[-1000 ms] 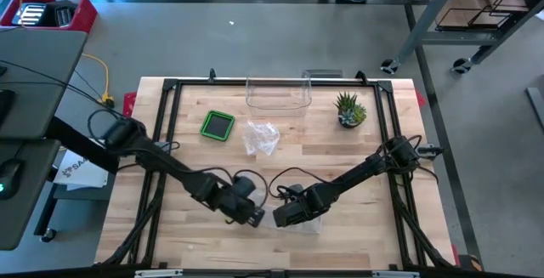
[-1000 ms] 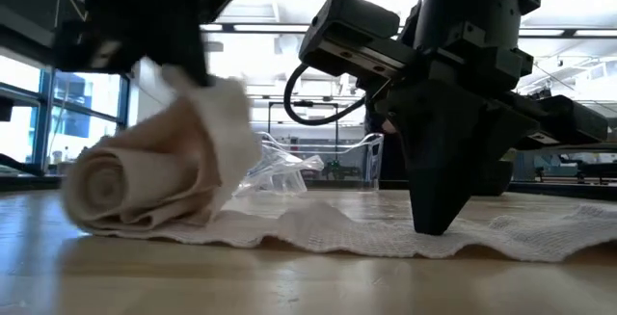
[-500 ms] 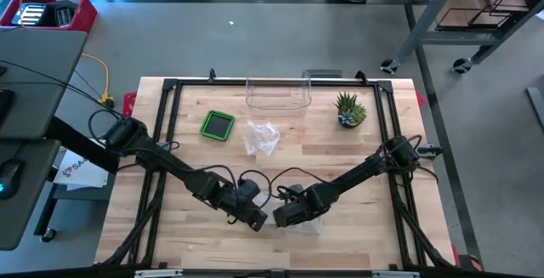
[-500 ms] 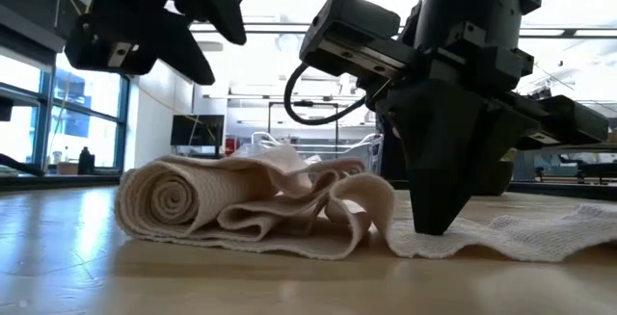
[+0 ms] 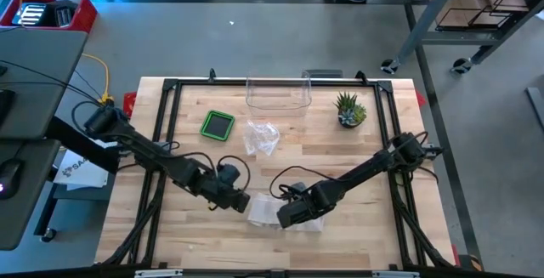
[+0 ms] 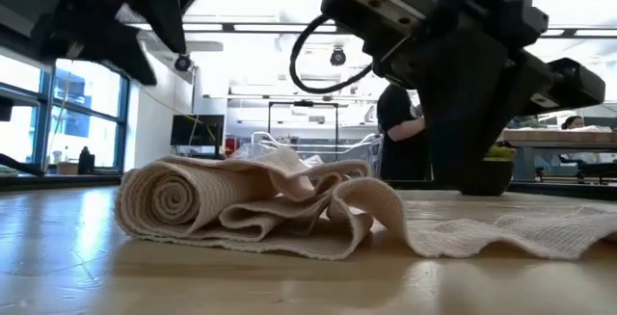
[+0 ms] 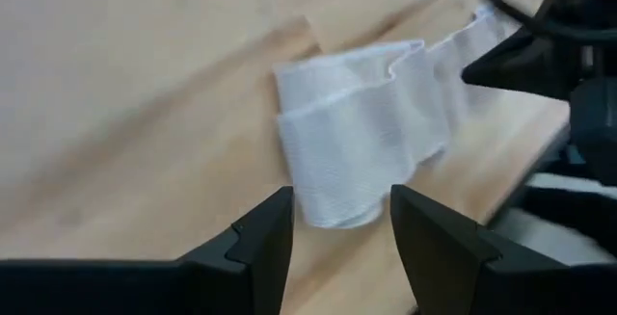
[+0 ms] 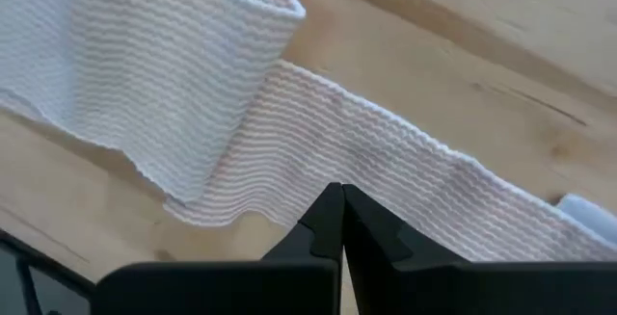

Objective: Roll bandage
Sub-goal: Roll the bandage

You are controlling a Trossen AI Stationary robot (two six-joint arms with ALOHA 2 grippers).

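Observation:
A white bandage (image 5: 263, 210) lies on the wooden table near its front middle. Its loosely wound roll end (image 6: 174, 199) slumps into soft folds, and a flat tail (image 6: 521, 233) runs off toward the table's right. My left gripper (image 7: 337, 233) stands open, raised and drawn back to the left of the roll end (image 7: 357, 161), with nothing between its fingers. My right gripper (image 8: 339, 199) is shut and points down over the flat tail (image 8: 405, 161); in the low view it hangs clear above the cloth (image 6: 472, 161).
Toward the far edge stand a green square container (image 5: 218, 125), a crumpled clear plastic wrap (image 5: 261, 136), a clear box (image 5: 278, 93) and a small potted plant (image 5: 349, 110). Black frame rails (image 5: 170, 142) run along the table's sides.
My left gripper has opened, let go of the roll end, and drawn back up and toward the table's left. The roll end, held tilted up before, has dropped onto the table and slumped into loose folds. My right gripper, still shut, has lifted off the flat tail.

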